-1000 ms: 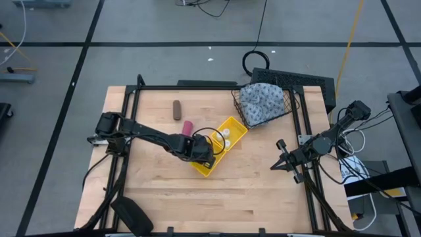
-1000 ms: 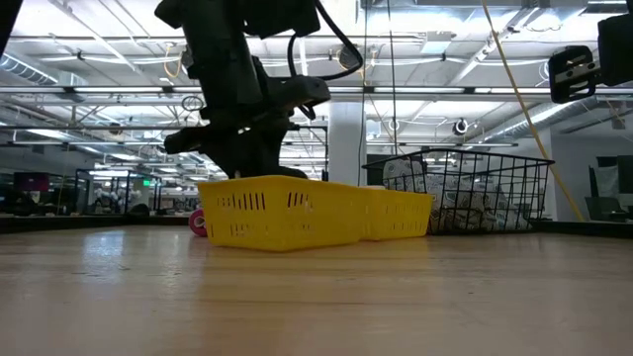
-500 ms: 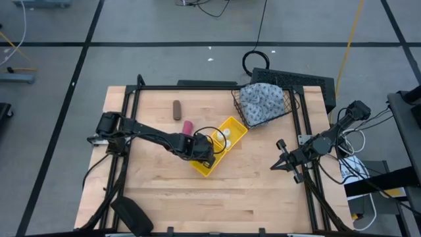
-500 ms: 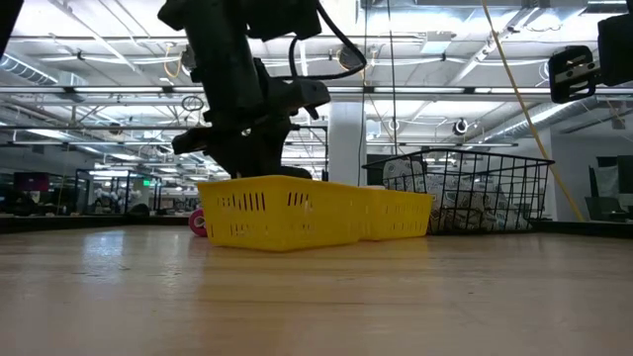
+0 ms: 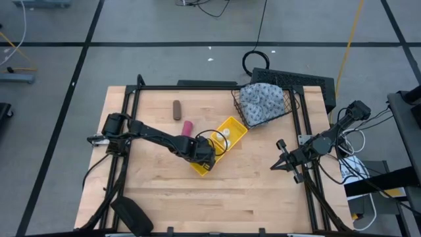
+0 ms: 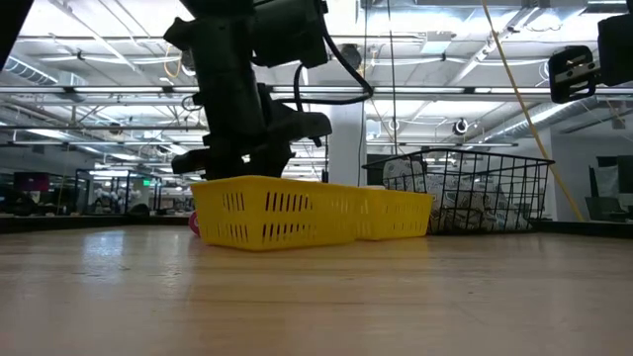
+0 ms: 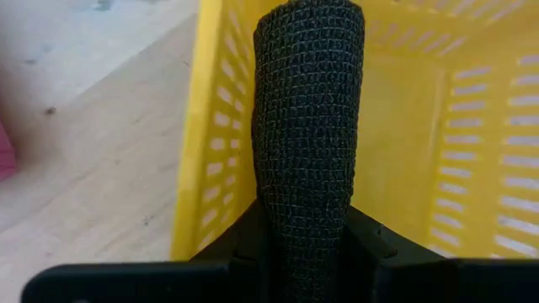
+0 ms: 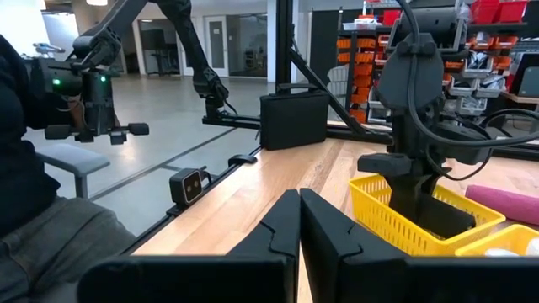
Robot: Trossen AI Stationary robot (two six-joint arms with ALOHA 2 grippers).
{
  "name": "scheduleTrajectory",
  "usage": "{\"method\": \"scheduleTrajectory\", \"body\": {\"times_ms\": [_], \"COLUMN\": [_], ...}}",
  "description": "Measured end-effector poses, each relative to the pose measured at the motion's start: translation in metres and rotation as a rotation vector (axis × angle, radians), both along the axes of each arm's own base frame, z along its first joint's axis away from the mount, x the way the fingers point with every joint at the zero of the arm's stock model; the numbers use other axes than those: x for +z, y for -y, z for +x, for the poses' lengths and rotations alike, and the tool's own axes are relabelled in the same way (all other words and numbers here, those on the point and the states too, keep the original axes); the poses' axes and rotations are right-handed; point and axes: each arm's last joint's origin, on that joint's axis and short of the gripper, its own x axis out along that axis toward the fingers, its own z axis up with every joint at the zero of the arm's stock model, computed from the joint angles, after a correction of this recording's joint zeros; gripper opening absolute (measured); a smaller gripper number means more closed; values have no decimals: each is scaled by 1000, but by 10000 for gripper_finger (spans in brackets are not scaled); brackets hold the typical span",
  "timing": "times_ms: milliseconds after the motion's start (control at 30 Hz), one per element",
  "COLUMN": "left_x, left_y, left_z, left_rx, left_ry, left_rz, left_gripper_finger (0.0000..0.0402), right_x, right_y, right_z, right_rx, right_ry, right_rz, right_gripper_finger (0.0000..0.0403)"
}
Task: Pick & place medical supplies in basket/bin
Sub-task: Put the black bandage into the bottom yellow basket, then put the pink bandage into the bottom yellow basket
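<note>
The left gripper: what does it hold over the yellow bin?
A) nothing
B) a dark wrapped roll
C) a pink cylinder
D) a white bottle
B: the left gripper is shut on a dark wrapped roll above the yellow bin.

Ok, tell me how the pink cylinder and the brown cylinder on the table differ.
The pink cylinder is bright pink; the brown cylinder is dull brown. The pink one lies slanted close beside the yellow bin; the brown one lies straighter, farther from it, toward the table's far edge. Both lie flat on bare wood, outside any container, untouched.
</note>
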Motion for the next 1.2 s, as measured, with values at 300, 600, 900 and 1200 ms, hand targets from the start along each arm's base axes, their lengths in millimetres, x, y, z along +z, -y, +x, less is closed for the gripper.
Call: {"method": "scheduleTrajectory", "body": {"times_ms": [300, 600, 900, 1200], "left_x": [0, 8, 43, 96], "left_y": [-1, -7, -18, -37], "left_z": [1, 1, -6, -40], "left_rx": [8, 23, -14, -1], "left_ry": [7, 37, 124, 147], "left_rz": [-17, -26, -28, 108], "left_gripper_finger": [141, 204, 209, 209], "right_x": [0, 0, 0, 0], "right_y": [0, 0, 0, 0], "right_z": [0, 0, 0, 0], "right_rx": [0, 0, 1, 0], "right_ry": [0, 0, 0, 0], "right_rz": [0, 0, 0, 0], "right_gripper_finger": [0, 0, 0, 0]}}
